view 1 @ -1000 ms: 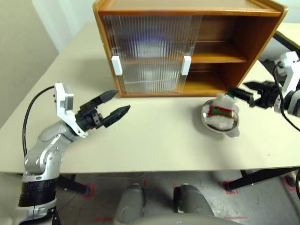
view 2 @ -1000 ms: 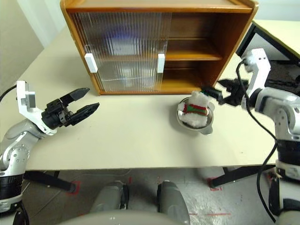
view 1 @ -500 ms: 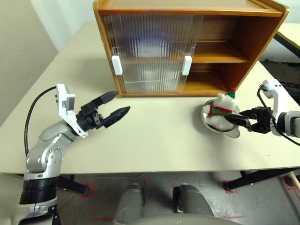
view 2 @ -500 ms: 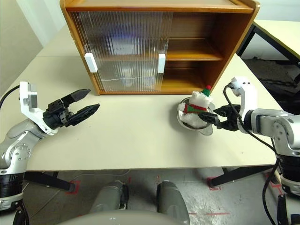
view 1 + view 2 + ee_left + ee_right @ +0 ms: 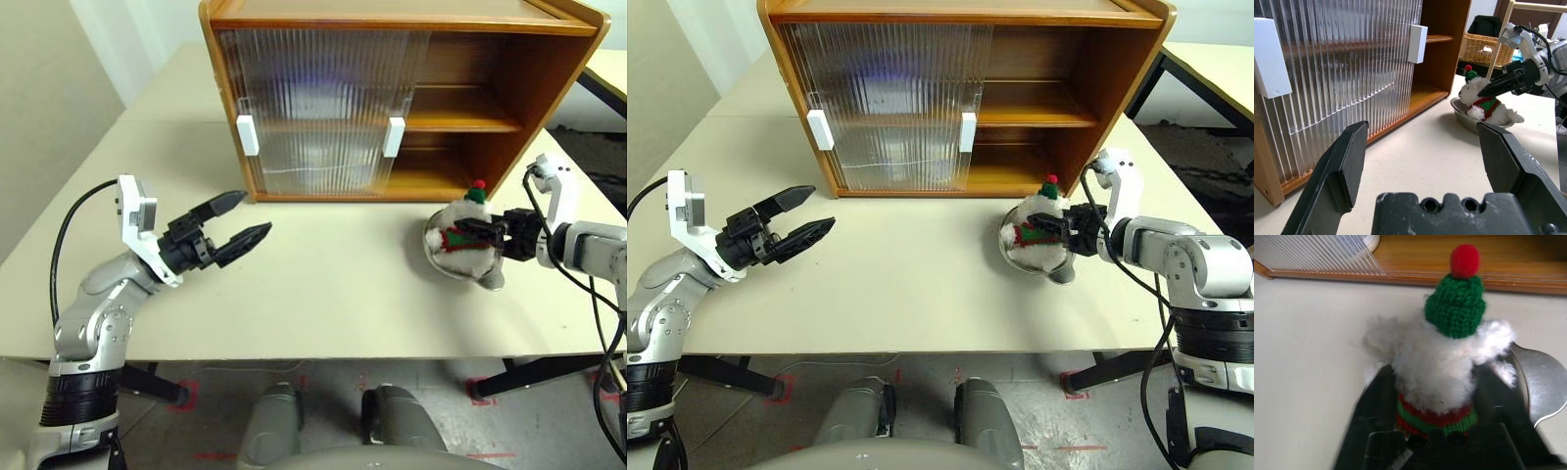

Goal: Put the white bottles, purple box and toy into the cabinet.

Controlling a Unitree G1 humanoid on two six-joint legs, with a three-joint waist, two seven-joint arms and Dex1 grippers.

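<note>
the small fluffy white plush toy (image 5: 1436, 364), with a green knitted hat topped by a red pompom and a red-and-green striped scarf, sat upright in a shallow silver metal bowl (image 5: 487, 274) on the pale tabletop (image 5: 333, 284), just in front of the open right side of the large brown wooden 2-shelf cabinet (image 5: 490, 108). the right gripper (image 5: 1432, 396) had its 2 black fingers on either side of the toy's body at about scarf height, partly drawn in around the fluff; whether they already pinched it firmly could not be told. the left gripper (image 5: 240, 223) hung over the table well apart from the toy, fingers spread wide and holding nothing, near the ribbed translucent sliding doors (image 5: 313, 98) with white rectangular handles. the toy looked very light and soft, so it would likely squash under the fingers rather than resist, and loose fur could slip; the firmer middle around the scarf seemed the best place to hold, not the hat or the arms. the bowl looked light and smooth too, and might slide or tip if the toy dragged on its rim. the lower shelf beside the bowl looked open.
</note>
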